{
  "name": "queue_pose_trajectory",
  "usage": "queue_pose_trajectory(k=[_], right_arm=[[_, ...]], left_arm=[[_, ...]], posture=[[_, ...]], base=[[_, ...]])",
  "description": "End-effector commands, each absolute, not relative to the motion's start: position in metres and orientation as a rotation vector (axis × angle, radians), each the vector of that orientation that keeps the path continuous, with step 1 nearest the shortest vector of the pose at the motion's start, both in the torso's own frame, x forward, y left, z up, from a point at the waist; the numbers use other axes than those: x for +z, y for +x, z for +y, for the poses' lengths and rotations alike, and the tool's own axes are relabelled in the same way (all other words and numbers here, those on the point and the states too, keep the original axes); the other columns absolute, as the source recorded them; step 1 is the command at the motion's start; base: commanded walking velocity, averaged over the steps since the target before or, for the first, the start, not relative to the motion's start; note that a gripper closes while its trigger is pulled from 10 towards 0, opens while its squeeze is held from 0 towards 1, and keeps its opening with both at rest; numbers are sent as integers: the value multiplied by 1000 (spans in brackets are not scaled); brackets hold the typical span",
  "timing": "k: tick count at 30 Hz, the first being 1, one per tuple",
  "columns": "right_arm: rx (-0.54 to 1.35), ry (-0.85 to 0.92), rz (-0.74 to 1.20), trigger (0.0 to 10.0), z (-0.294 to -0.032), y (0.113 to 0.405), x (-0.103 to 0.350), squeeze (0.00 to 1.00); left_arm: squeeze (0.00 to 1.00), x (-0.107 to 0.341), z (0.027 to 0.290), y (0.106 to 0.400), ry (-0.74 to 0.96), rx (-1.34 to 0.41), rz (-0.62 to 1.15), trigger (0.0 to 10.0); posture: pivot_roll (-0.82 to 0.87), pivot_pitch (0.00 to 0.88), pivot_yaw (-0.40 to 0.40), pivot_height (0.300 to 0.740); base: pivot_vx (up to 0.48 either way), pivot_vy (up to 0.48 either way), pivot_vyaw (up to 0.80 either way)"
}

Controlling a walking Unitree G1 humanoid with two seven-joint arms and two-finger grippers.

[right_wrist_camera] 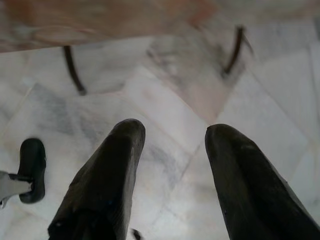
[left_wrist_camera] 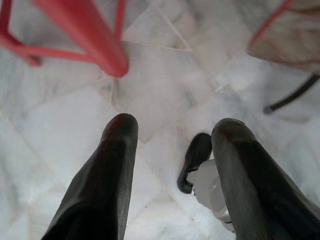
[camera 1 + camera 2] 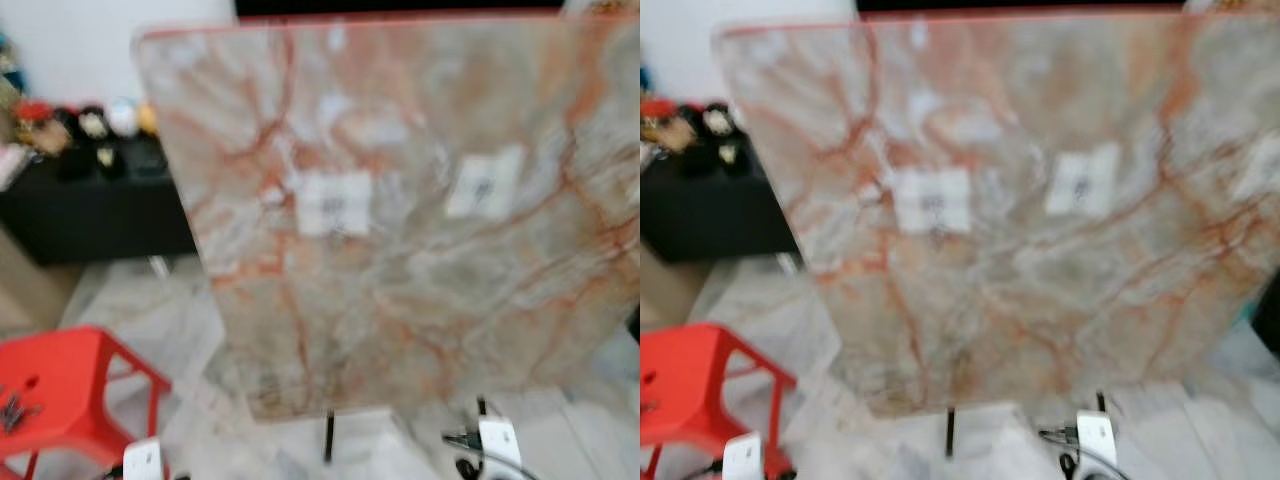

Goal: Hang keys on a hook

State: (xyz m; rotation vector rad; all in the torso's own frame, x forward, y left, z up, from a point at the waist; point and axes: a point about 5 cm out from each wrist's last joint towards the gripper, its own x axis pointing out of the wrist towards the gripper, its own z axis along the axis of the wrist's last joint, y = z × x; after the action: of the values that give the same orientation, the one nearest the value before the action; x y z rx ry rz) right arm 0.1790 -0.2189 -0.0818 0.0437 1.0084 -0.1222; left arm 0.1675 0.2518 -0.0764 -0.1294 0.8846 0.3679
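Ahead we face a blurred, veined marble panel (image 3: 400, 220) bearing three pale square plates (image 3: 336, 203). Dark keys (image 3: 14, 410) lie on the glossy red stool (image 3: 70, 385). Our left pincer (image 2: 172, 145) and right pincer (image 1: 175, 145) gape empty above marble floor tiles (image 1: 165, 105).

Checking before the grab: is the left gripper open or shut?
Open: the left gripper has its two black fingers spread apart, bare floor between them.

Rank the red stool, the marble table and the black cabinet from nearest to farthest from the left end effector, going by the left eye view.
From the left end effector, hanging low:
1. Red stool, just beside it, lower left.
2. Marble table, ahead, toward the right.
3. Black cabinet, far back left.
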Motion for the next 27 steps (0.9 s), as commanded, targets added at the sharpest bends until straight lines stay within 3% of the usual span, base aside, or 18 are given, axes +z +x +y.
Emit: queue_pose_trajectory(k=[1, 19, 27], right_arm=[[-114, 48, 1002, 10000, -215, 183, -81, 0], [-120, 56, 991, 10000, -217, 184, -80, 0], [-153, 75, 982, 10000, -218, 183, -80, 0]], left_arm=[[0, -81, 253, 158, -151, 388, 918, 10000], [0, -81, 245, 161, -127, 344, 912, 10000], [0, -82, 240, 162, -88, 288, 925, 10000]], posture=[[83, 0, -61, 740], [85, 0, -74, 740], [83, 0, -75, 740]], base=[[0, 0, 800], [0, 0, 788], [0, 140, 0]])
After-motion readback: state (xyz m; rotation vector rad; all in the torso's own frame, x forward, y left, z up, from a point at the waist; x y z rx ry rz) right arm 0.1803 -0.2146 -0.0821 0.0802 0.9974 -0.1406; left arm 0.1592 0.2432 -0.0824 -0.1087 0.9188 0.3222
